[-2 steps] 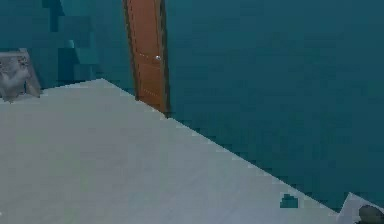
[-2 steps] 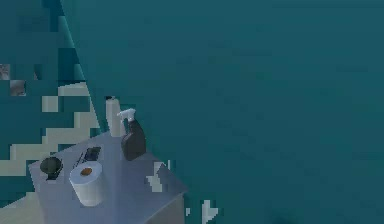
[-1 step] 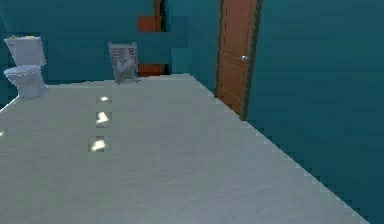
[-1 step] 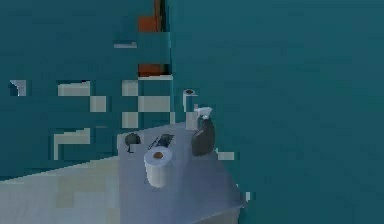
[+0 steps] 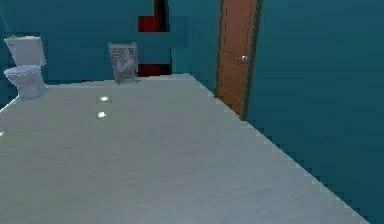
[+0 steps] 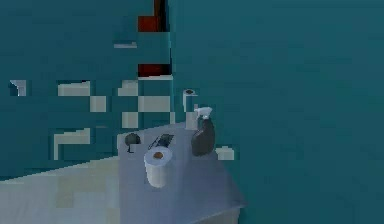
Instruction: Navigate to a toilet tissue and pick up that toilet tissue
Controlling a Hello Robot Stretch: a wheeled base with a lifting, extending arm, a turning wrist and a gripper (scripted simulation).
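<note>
Teal walls (image 5: 300,80) close in a small bathroom with a pale, bare floor (image 5: 150,160) running back from the robot. In the forward view a white toilet (image 5: 25,68) stands at about ten o'clock against the far wall. A grey bin (image 5: 123,62) sits near eleven o'clock, and a brown wooden door (image 5: 238,55) is at about one o'clock. In the arm side view a grey counter (image 6: 200,195) fills the lower middle, and the toilet tissue (image 6: 158,166) stands on it. It is a white roll, apparently set on end with its core facing up, well back from the counter's near edge at roughly nine o'clock of the top. Standing that way it probably will not roll off, and it should be an easy reach from this side. A dark spray bottle (image 6: 203,135) stands at about two o'clock from the roll, near enough to be knocked by a careless approach. A small pale cylinder (image 6: 190,97) sits farther back at twelve o'clock, too small to name. How the gripper's fingers are set I cannot tell. Navigation looks nearly done, and lining up the arm with the roll comes next.
</note>
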